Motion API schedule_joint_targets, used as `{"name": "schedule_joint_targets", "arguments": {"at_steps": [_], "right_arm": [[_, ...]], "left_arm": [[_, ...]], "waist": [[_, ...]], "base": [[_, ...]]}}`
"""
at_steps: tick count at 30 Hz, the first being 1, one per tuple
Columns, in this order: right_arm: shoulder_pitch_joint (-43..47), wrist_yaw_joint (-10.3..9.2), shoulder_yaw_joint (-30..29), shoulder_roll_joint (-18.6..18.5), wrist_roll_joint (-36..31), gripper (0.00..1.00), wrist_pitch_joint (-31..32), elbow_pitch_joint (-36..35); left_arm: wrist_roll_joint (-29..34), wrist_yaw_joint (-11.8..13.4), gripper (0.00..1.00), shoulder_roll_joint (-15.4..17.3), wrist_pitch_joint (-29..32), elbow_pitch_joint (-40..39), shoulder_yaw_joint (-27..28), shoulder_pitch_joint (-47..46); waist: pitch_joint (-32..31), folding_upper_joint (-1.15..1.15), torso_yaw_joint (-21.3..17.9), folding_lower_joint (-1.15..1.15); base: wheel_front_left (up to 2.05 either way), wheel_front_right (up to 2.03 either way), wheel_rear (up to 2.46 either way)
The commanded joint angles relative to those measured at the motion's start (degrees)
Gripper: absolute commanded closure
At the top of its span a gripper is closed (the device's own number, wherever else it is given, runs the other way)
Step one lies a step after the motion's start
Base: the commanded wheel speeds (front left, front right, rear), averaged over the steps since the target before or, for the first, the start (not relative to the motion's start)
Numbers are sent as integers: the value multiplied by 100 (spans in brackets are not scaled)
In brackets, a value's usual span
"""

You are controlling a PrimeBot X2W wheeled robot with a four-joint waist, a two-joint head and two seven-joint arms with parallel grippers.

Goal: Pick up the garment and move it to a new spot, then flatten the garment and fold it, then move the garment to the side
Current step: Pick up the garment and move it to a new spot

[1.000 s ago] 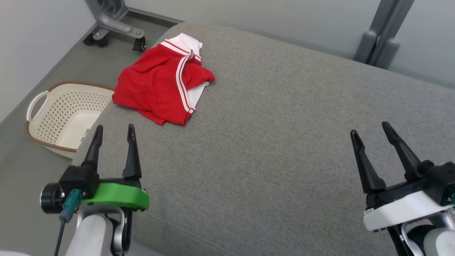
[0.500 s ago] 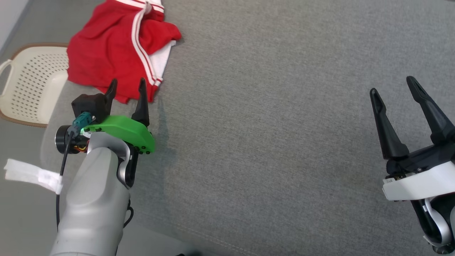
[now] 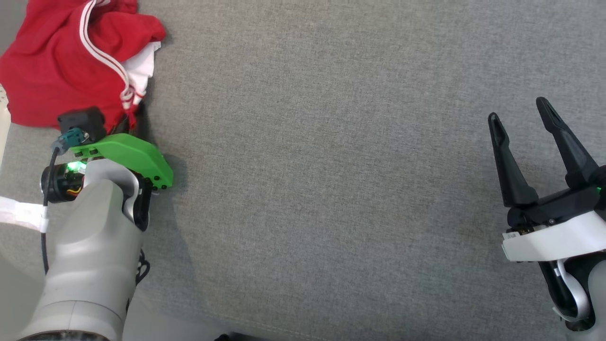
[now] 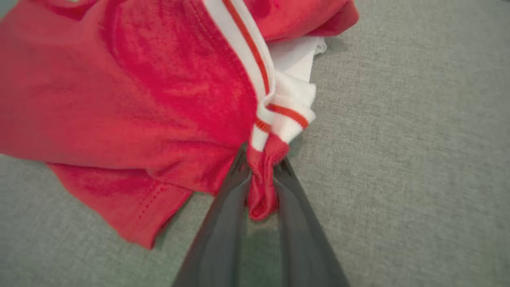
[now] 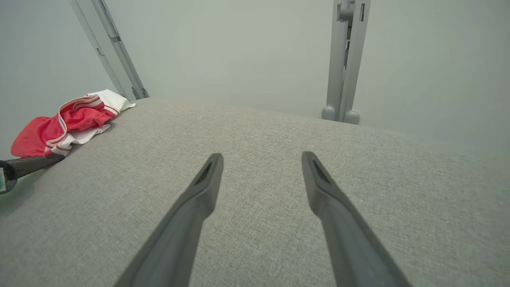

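Left claw (image 4: 261, 161) clenched on a thin hem pinch of the crumpled red, white-striped garment (image 4: 151, 91); we expect slippage on lifting.

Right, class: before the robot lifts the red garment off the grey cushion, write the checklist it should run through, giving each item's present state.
1. The left gripper is shut on the garment: ok, a red fold is pinched between its fingers.
2. Hold deep enough for a lift: cannot tell; only a small bunch near the striped hem is caught.
3. The right gripper is open, apart from the garment: ok.
4. Bare cushion for a new spot: ok, a wide stretch lies between the grippers.
5. The garment lies flat: not ok, it is crumpled.
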Motion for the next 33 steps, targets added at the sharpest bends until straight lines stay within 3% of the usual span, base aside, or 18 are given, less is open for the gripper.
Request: {"name": "schedule_joint_targets", "arguments": {"at_steps": [1,9,18,26,33], "right_arm": [[-47,-8,-3,33,-6,0,-77,42],[230,-8,-28,298,6,0,-352,336],[610,-8,73,505,11,0,-469,590],[787,-8,119,640,50,0,-453,603],[842,-8,-23,784,108,0,-494,596]], "left_arm": [[82,16,100,86,-6,20,-11,186],[417,357,100,400,-41,-1894,440,1030],[908,421,100,188,-42,-3654,303,2517],[905,252,100,-165,150,-4505,-359,3236],[796,99,100,-371,423,-4912,-1357,2909]], "waist": [[-238,0,-57,0],[-1142,0,-208,0],[-2018,0,-655,0],[-2268,0,-1601,0],[-1941,0,-2627,0]], "base": [[0,0,0],[0,0,0],[0,0,0],[0,0,0],[0,0,0]]}}
